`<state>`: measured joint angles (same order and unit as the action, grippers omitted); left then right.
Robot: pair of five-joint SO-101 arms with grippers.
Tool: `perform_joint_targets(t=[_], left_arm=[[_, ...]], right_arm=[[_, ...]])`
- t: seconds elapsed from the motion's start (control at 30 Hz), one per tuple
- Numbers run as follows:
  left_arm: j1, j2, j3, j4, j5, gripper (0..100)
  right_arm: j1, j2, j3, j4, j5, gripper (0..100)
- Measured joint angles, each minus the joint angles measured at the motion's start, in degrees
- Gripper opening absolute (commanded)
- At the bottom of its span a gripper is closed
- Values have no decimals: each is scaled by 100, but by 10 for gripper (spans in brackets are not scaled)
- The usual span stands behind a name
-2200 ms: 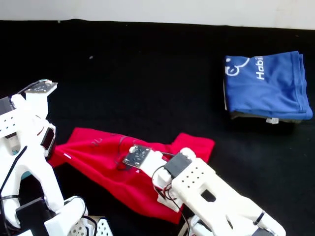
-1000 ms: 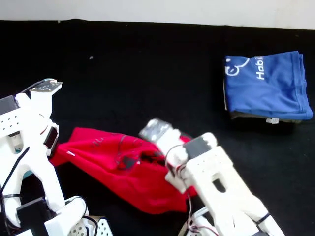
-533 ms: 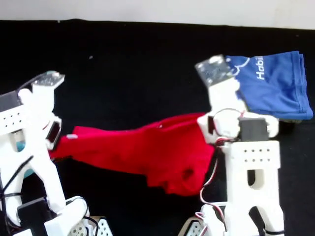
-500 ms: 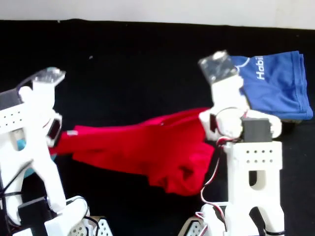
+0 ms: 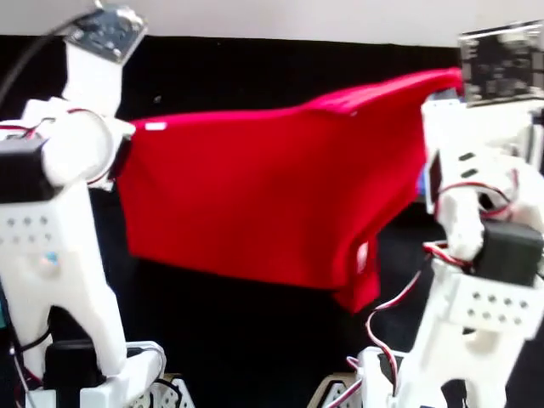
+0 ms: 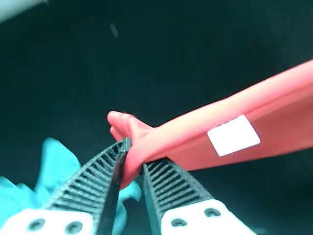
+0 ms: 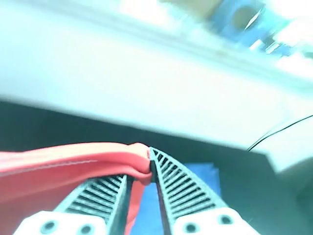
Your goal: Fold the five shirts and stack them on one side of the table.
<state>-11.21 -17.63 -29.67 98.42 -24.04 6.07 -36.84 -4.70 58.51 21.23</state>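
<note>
**Left claw** (image 6: 128,147): closed on a bunched corner of the red shirt (image 5: 263,195). The ribbed fingers (image 6: 93,181) nearly meet, and a small nub of cloth sticks out past their tips.

**Right claw** (image 7: 144,164): closed the same way, pinching a rolled edge of the shirt at the fingertips. From there the cloth runs off to one side.

**Red shirt**: held up in the air between the two claws. The high view gives the spread: a broad sheet hangs between the left arm (image 5: 68,170) and the right arm (image 5: 484,212). Its top edge rises toward the right arm. Its bottom edge sags, and a loose fold hangs lowest on the right arm's side. The wrist views give the grips, each showing one pinched edge close up and little of the sheet.

**White label** (image 6: 233,135): a small square on the shirt near the left claw. In the high view it is a pale spot on the top edge beside the left arm.

**Teal cloth** (image 6: 54,161): seen in the left wrist view, crumpled on the worktop (image 5: 255,76) below the left claw.

**Blue cloth** (image 7: 208,171): seen in the right wrist view, on the worktop beyond the right claw's fingers. In the high view a blue sliver shows at the shirt's edge beside the right arm.

**Worktop**: black.

**Wall** (image 5: 297,21): pale, behind the worktop's far edge in the high and right wrist views.
</note>
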Motion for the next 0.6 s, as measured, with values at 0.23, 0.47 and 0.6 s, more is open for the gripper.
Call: perform_joint_targets(t=[0.23,0.47,0.6], left_arm=[[0,0,-1556,105,0,9],[0,-26,-2593,158,0,9],[0,-26,-3068,193,0,9]], right_arm=[[185,-9,-1134,-35,0,5],[185,-44,-2004,-35,0,5],[193,-114,-2251,-35,0,5]])
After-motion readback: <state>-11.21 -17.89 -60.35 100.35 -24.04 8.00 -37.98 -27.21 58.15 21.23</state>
